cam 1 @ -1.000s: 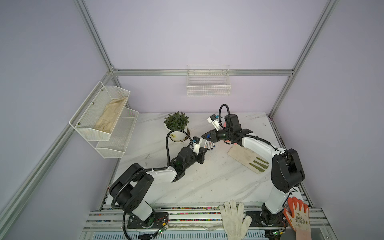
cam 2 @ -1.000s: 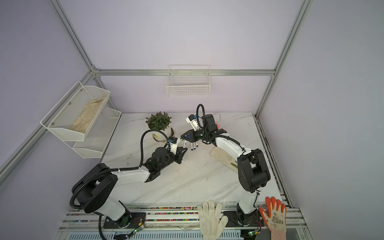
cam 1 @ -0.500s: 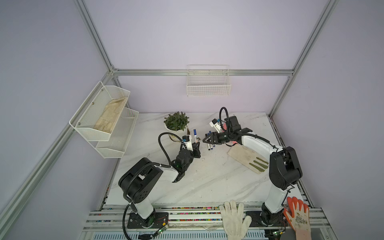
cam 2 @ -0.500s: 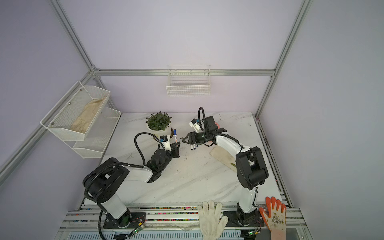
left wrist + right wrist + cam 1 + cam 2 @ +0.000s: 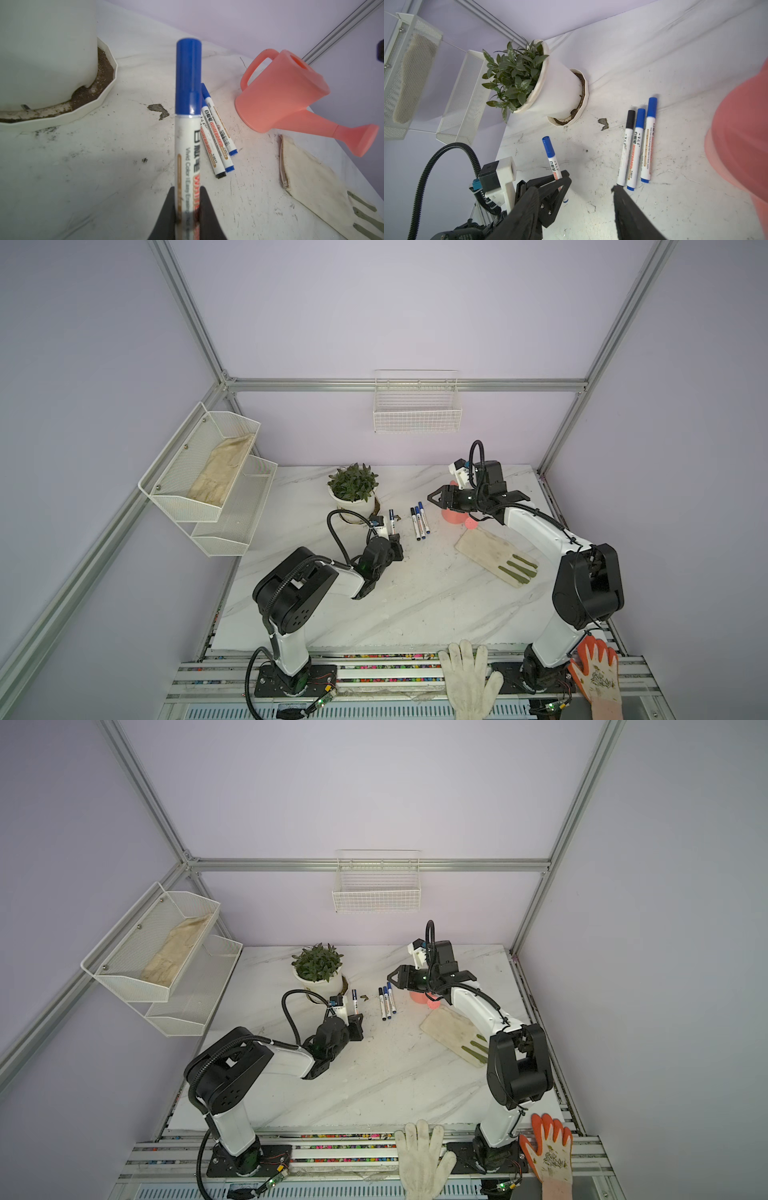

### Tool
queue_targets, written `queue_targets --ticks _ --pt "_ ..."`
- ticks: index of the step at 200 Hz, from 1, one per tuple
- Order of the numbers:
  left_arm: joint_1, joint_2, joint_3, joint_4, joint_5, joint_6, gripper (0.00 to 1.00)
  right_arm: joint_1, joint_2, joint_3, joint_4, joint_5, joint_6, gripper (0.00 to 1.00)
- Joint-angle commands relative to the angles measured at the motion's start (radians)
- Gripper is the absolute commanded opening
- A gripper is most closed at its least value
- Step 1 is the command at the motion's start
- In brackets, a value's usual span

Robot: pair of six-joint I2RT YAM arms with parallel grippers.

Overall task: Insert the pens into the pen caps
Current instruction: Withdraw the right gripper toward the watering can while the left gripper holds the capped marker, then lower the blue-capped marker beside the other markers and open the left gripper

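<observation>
While L gripper [image 5: 186, 194] clamps a capped pen [image 5: 188, 124], R gripper [image 5: 432, 499] gapes empty; rack [image 5: 232, 423] holds maybe a glove [image 5: 220, 477].

- The held pen [image 5: 187, 135] reads "白板笔", "Vivid Color", "Easy Erasing" and, in red, "WHITE", cut off.
- The middle lying pen [image 5: 218, 135] reads "白板笔", "WHITEBOARD MARKER", "Y-6817".
- The black-ended pen [image 5: 210, 153] reads "WHITEBOARD MARKER", "Y-6817".
- The outer pen [image 5: 226, 139] bears a barcode with unreadable digits.

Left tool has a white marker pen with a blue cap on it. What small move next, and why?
Probably lower the left tool and lay its white marker pen flat on the marble tabletop beside the three capped white marker pens lying in a row. Its blue cap looks seated, no loose cap shows, and the right tool stands open, apart.
</observation>
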Motion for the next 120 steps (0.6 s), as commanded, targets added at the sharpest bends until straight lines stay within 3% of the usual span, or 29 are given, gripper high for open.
queue_targets --ticks 1,78,120 --pt "-0.002 0.026 0.138 -0.100 0.042 -0.017 0.00 -0.002 0.001 0.001 -0.011 0.039 0.019 0.59" --pt "0.043 0.166 0.305 -0.189 0.106 -0.092 0.00 -0.016 -0.008 -0.018 -0.012 0.033 -0.001 0.57" --pt "0.062 0.211 0.359 -0.237 0.131 -0.101 0.20 -0.025 -0.013 -0.041 -0.008 0.036 -0.010 0.56"
